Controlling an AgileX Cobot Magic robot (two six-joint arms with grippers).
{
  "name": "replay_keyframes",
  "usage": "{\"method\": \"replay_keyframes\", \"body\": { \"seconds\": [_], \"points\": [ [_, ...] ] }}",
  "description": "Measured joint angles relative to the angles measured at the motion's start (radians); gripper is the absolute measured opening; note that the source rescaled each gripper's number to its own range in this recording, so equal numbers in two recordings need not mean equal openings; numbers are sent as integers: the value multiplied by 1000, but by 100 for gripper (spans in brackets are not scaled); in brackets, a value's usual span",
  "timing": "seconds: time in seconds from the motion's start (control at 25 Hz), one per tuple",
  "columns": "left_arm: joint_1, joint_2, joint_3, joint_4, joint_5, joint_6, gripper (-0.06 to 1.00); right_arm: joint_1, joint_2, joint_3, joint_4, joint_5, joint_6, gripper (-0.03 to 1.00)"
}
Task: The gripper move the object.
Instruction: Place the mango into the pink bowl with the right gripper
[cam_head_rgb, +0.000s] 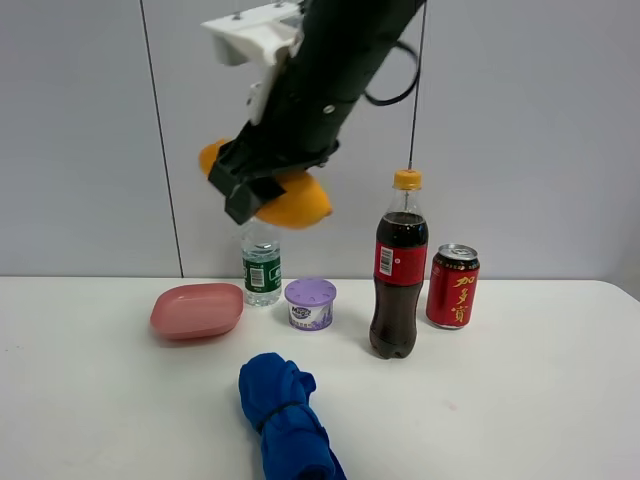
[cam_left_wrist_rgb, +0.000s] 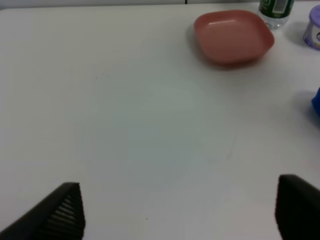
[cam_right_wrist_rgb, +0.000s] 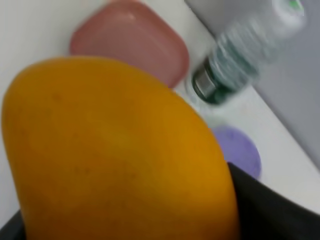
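Note:
My right gripper (cam_head_rgb: 262, 190) is shut on a yellow-orange mango (cam_head_rgb: 292, 203) and holds it high in the air, above the back of the table. In the right wrist view the mango (cam_right_wrist_rgb: 110, 155) fills most of the frame. A pink plate (cam_head_rgb: 197, 310) lies on the table below and to the left of the mango; it also shows in the right wrist view (cam_right_wrist_rgb: 131, 40) and the left wrist view (cam_left_wrist_rgb: 233, 36). My left gripper (cam_left_wrist_rgb: 180, 210) is open and empty over bare table, with only its two dark fingertips (cam_left_wrist_rgb: 60, 212) showing.
A small clear water bottle (cam_head_rgb: 261, 265), a purple-lidded tub (cam_head_rgb: 309, 303), a cola bottle (cam_head_rgb: 399, 270) and a red can (cam_head_rgb: 452, 286) stand in a row at the back. A rolled blue cloth (cam_head_rgb: 285, 420) lies at the front middle.

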Motion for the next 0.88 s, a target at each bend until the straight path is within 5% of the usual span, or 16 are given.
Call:
{"method": "replay_keyframes", "body": {
  "seconds": [0.36,0.64,0.88],
  "points": [
    [0,0,0,0,0,0,100,18,385,-328,-57,-172,-230,0],
    [0,0,0,0,0,0,100,0,556,-358,-141,-416,-249,0],
    [0,0,0,0,0,0,100,-26,617,-358,-199,-532,-249,0]
  ]
}}
